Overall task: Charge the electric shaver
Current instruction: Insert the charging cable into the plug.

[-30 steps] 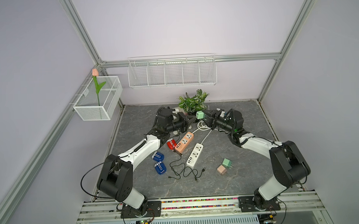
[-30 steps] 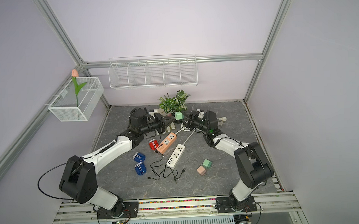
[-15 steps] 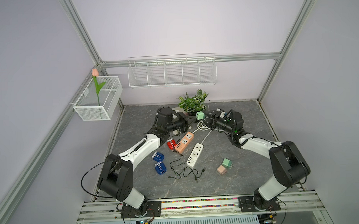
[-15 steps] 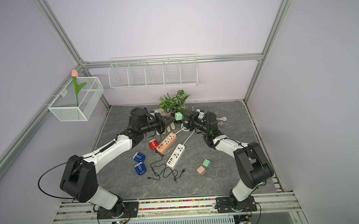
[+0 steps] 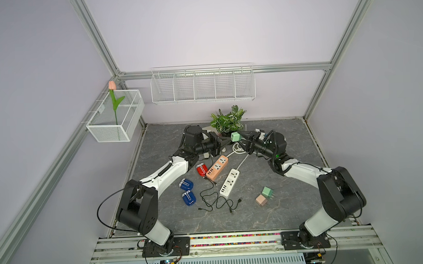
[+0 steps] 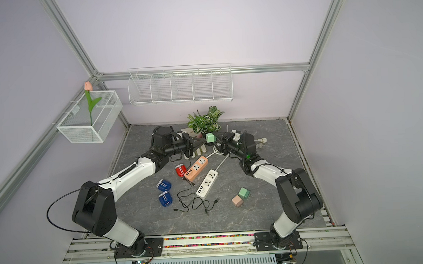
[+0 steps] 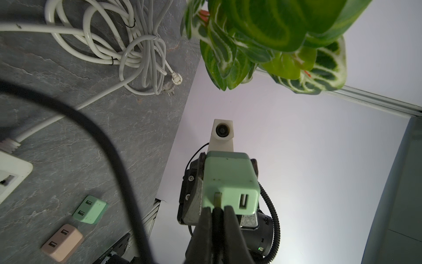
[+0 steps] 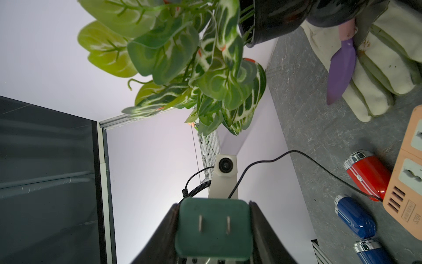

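Note:
My right gripper is shut on a light green USB adapter, held in the air beside the plant with its two prongs facing that wrist. My left gripper is shut on the plug of a thin black cable, and the plug's tip sits at one of the adapter's two USB ports. The cable runs down to the red electric shaver, which lies on the table against the orange power strip.
A white power strip, two blue shavers, loose black cables and green and pink adapters lie nearer the front. The potted plant, a glove and coiled white cord crowd the back.

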You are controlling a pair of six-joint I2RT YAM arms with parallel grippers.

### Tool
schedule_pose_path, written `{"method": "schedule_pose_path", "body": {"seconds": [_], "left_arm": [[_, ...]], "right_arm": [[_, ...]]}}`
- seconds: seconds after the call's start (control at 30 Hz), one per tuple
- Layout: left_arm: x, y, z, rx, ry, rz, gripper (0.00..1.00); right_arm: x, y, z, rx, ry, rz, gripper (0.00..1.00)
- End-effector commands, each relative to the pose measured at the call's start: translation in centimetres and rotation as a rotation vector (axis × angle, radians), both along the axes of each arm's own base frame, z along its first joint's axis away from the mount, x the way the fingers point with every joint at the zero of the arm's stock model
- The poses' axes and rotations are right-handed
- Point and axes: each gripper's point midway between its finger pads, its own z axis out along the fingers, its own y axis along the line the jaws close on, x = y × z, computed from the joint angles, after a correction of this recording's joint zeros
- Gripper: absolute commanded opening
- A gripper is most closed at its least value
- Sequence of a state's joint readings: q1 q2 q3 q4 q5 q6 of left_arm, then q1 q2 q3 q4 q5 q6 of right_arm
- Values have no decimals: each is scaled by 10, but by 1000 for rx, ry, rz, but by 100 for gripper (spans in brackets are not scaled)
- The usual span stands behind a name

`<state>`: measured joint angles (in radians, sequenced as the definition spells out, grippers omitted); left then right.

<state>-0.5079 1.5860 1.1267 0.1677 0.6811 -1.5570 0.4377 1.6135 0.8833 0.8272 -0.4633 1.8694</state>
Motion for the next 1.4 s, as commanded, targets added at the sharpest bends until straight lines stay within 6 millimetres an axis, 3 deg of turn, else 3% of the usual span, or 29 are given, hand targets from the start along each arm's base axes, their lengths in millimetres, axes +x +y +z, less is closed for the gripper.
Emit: {"method": "schedule_pose_path", "body": {"seconds": [0.0, 0.57, 0.77, 1.0, 1.23, 1.37], "left_arm": [[-7, -6, -18, 61, 47, -71, 0], [-2, -3, -7, 38, 12, -167, 0], [-11, -6, -6, 41, 26, -237, 0], [-17, -3, -15, 77, 46, -271, 0], [0, 2, -9, 86, 4, -171, 0], [2, -9, -7, 44, 9, -164, 0]], "right_arm": [[-47, 25, 62, 112, -130, 180, 7], [-42, 14, 61, 66, -136, 196, 7], [-36, 6, 60, 62, -147, 178, 7], [-28, 10, 67, 67, -165, 192, 7], [-36, 14, 68, 71, -155, 188, 7], [-43, 26, 74, 81, -161, 207, 7]]}}
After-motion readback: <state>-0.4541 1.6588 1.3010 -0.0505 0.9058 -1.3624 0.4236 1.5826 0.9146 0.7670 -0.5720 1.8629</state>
